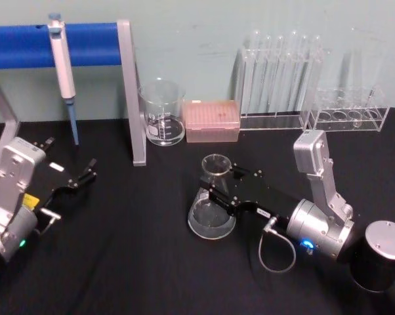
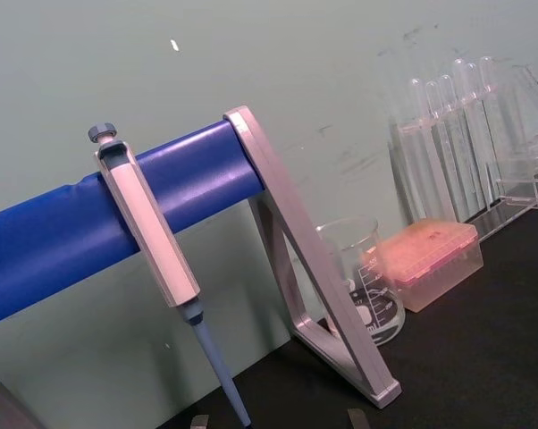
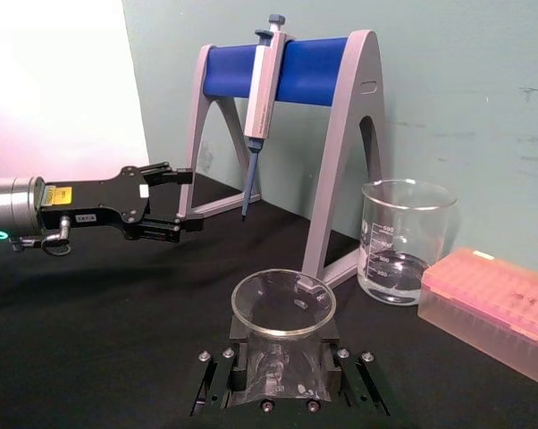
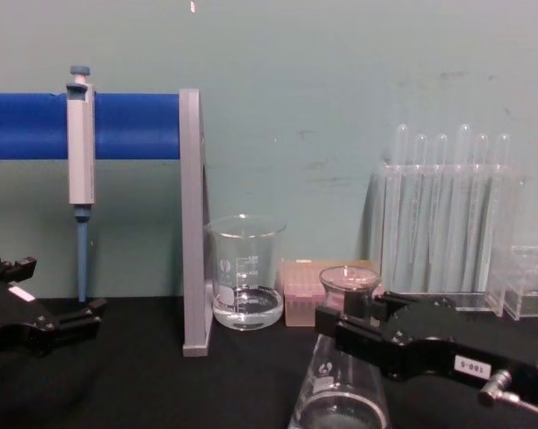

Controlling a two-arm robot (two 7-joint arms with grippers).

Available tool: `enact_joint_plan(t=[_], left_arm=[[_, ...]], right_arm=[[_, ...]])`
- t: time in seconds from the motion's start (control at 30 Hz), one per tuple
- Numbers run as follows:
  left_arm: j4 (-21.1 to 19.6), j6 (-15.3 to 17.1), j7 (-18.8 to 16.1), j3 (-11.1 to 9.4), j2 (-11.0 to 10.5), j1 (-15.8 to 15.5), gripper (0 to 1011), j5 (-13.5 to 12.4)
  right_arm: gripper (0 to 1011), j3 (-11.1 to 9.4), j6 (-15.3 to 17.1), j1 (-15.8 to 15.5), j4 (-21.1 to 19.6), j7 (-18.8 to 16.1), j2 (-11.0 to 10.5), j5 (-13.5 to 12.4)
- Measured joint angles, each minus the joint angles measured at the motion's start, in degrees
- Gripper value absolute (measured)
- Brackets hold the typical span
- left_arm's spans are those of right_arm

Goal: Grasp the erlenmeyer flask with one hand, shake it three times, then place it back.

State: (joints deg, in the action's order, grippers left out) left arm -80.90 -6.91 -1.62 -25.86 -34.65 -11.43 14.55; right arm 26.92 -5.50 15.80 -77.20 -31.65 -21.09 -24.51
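erlenmeyer flask (image 1: 210, 220): clear, upright | neck between right gripper (image 1: 215, 186) fingers, apparently clamped

The right gripper (image 3: 282, 384) grips the erlenmeyer flask (image 3: 282, 313) by its neck; beyond, the left gripper (image 3: 187, 198) hovers over the table (image 3: 99, 357), jaws apart.

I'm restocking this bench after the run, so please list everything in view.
flask: one, clear glass, standing mid-table
beaker: one, clear, some liquid inside, at the back beside the stand's leg
box: one, pink, right of the beaker
pipette: one, white with blue tip, hanging on the stand
stand: one, blue bar on grey legs, back left
test tubes: several, clear, upright in a clear rack, back right
second rack: one, clear, far back right
cylinder: one, black with grey top, front right
table: one, black
right gripper: one, black, closed on the flask's neck
left gripper: one, black, open, front left
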Motion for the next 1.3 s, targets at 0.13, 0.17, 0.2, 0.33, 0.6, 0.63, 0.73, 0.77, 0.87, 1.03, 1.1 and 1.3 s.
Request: enact_joint_plan(t=[0.13,0.17,0.2,0.33,0.6,0.63,0.73,0.77,0.87,1.03,1.1,1.3], left_arm=[[0.0,0.0,0.0,0.0,0.0,0.0,1001,0.0],[0.0,0.0,0.0,0.0,0.0,0.0,1001,0.0],[0.0,0.0,0.0,0.0,0.0,0.0,1001,0.0],[0.0,0.0,0.0,0.0,0.0,0.0,1001,0.0],[0.0,0.0,0.0,0.0,0.0,0.0,1001,0.0],[0.0,0.0,0.0,0.0,0.0,0.0,1001,0.0],[0.0,0.0,0.0,0.0,0.0,0.0,1001,0.0],[0.0,0.0,0.0,0.0,0.0,0.0,1001,0.0],[0.0,0.0,0.0,0.0,0.0,0.0,1001,0.0],[0.0,0.0,0.0,0.0,0.0,0.0,1001,0.0],[0.0,0.0,0.0,0.0,0.0,0.0,1001,0.0],[0.0,0.0,0.0,0.0,0.0,0.0,1001,0.0]], right_arm=[[451,0.0,0.0,0.0,0.2,-0.1,0.1,0.1],[451,0.0,0.0,0.0,0.2,-0.1,0.1,0.1],[451,0.0,0.0,0.0,0.3,-0.1,0.1,0.1],[451,0.0,0.4,0.0,0.3,-0.1,0.1,0.1],[451,0.2,1.3,0.2,0.3,-0.1,0.0,0.1],[451,0.2,1.4,0.2,0.3,-0.1,0.0,0.1],[451,0.3,1.5,0.3,0.4,-0.1,0.0,0.1],[451,0.3,1.5,0.3,0.4,-0.1,0.0,0.1],[451,0.3,1.5,0.3,0.4,-0.1,0.0,0.1],[451,0.3,1.6,0.3,0.4,-0.1,0.0,0.1],[451,0.3,1.6,0.3,0.4,-0.1,0.0,0.1],[451,0.3,1.6,0.3,0.3,-0.1,0.0,0.1]])
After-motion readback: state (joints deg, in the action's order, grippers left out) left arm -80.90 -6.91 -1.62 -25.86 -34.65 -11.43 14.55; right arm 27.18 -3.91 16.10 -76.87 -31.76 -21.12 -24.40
